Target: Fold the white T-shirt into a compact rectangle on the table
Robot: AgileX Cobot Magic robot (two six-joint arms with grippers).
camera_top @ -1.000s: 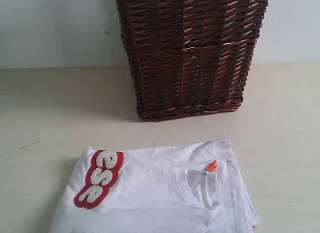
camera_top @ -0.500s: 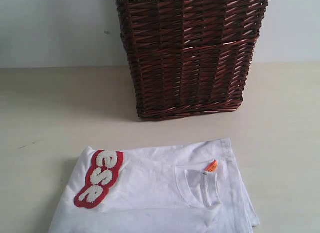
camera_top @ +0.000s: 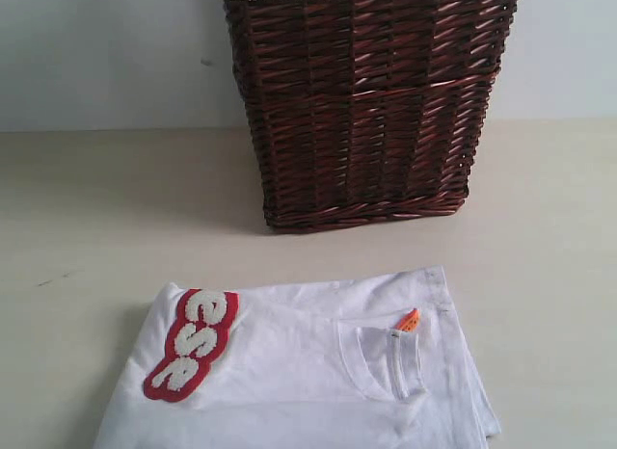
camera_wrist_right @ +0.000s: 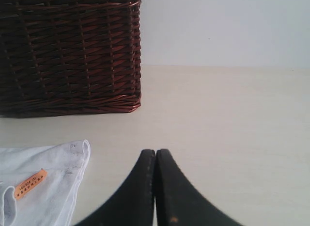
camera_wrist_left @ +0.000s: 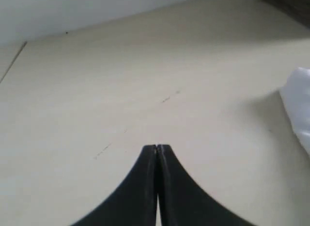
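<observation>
The white T-shirt [camera_top: 299, 372] lies folded on the table [camera_top: 96, 227] near the front edge of the exterior view. Its red-outlined fluffy letters [camera_top: 191, 343] show at its left and the orange neck tag [camera_top: 408, 321] at its right. Neither gripper appears in the exterior view. In the left wrist view my left gripper [camera_wrist_left: 157, 147] is shut and empty above bare table, with an edge of the T-shirt [camera_wrist_left: 298, 104] off to one side. My right gripper [camera_wrist_right: 155, 152] is shut and empty too, with the T-shirt's corner [camera_wrist_right: 48, 182] and its tag [camera_wrist_right: 30, 183] off to one side.
A dark brown wicker basket [camera_top: 366, 102] with a white lace rim stands behind the shirt at the table's back, against a pale wall. The basket [camera_wrist_right: 68, 51] also fills one corner of the right wrist view. Faint dark specks [camera_wrist_left: 169, 96] mark the table.
</observation>
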